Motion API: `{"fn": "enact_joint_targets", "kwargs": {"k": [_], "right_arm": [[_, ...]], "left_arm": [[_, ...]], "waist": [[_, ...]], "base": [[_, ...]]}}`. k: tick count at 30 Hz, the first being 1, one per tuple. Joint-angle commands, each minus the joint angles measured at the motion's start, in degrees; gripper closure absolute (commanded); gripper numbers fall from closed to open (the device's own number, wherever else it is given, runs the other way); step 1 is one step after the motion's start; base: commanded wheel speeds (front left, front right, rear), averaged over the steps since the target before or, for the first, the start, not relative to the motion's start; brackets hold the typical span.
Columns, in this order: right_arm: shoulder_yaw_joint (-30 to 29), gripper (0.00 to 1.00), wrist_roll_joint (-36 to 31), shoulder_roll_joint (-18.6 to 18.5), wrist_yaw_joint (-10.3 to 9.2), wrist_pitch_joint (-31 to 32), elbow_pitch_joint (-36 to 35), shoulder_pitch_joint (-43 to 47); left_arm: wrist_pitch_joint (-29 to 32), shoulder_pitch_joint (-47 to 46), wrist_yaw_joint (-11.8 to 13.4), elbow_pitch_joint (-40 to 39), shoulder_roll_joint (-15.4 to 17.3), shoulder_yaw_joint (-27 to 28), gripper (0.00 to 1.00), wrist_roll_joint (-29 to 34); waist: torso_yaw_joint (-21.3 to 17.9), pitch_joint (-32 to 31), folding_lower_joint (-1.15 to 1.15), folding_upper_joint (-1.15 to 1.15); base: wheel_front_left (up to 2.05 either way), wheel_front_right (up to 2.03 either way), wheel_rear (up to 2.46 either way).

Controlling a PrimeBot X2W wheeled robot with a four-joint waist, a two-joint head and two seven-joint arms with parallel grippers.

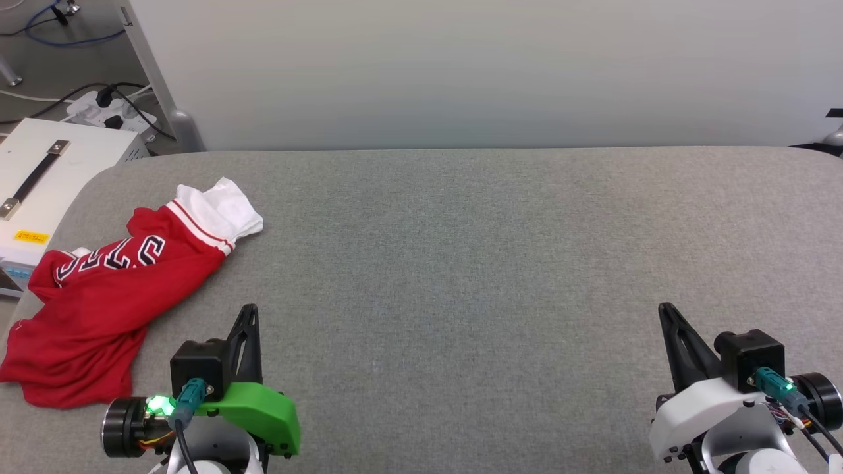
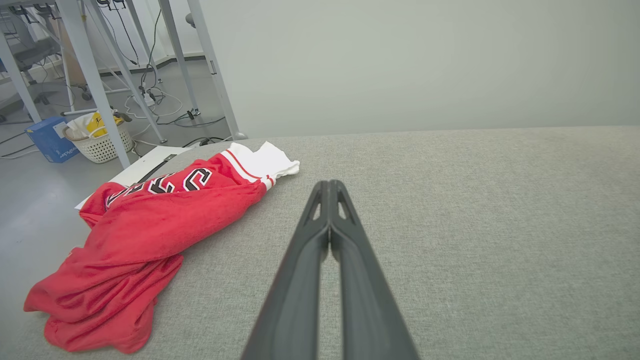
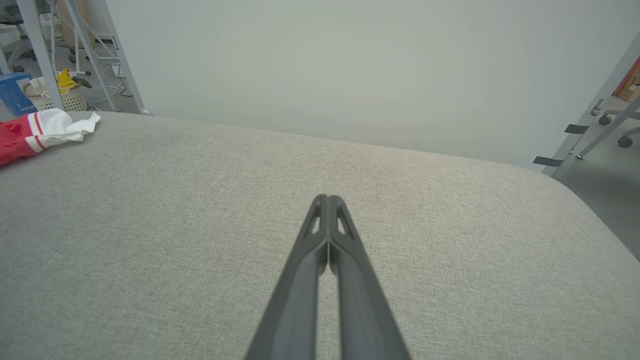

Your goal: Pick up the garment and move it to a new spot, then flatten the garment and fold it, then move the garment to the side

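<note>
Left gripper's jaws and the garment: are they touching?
Apart. The left wrist view shows the left gripper, jaws shut, with a strip of bare grey surface between it and the garment; the head view agrees.

Grey surface (image 1: 494,263) lies open right of the heaped garment (image 1: 112,289).

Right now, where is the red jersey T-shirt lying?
In the head view the crumpled red jersey T-shirt with a white sleeve lies at the left edge of the grey fabric-covered table, beside the white box, left of the left end effector.
</note>
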Motion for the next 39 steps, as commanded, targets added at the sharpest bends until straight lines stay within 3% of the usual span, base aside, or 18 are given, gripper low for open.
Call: {"fn": "enact_joint_targets", "kwargs": {"k": [1, 17, 18, 39], "right_arm": [[0.01, 1.00, -0.57, -0.05, -0.05, 0.16, -0.16, -0.96], [0.01, 1.00, -0.57, -0.05, -0.05, 0.16, -0.16, -0.96], [-0.02, 0.00, 0.01, 0.00, 0.00, -0.03, 0.00, 0.00], [-0.90, 0.00, 2.32, 0.00, -0.01, -2.08, -1.03, -0.14]], "left_arm": [[-0.04, -0.98, 0.21, -0.13, -0.29, -0.01, 1.00, 0.55], [-0.04, -0.98, 0.21, -0.13, -0.29, -0.01, 1.00, 0.55], [-0.03, 0.00, 0.02, -0.01, 0.00, 0.01, 0.00, -0.01], [-2.11, -0.07, 1.30, -0.66, -0.03, 0.00, 0.00, -1.06]], "waist": [[0.00, 0.00, 0.00, 0.00], [0.00, 0.00, 0.00, 0.00], [0.00, 0.00, 0.00, 0.00], [0.01, 0.19, 0.00, 0.00]], "base": [[0.00, 0.00, 0.00], [0.00, 0.00, 0.00], [0.00, 0.00, 0.00], [0.00, 0.00, 0.00]]}}
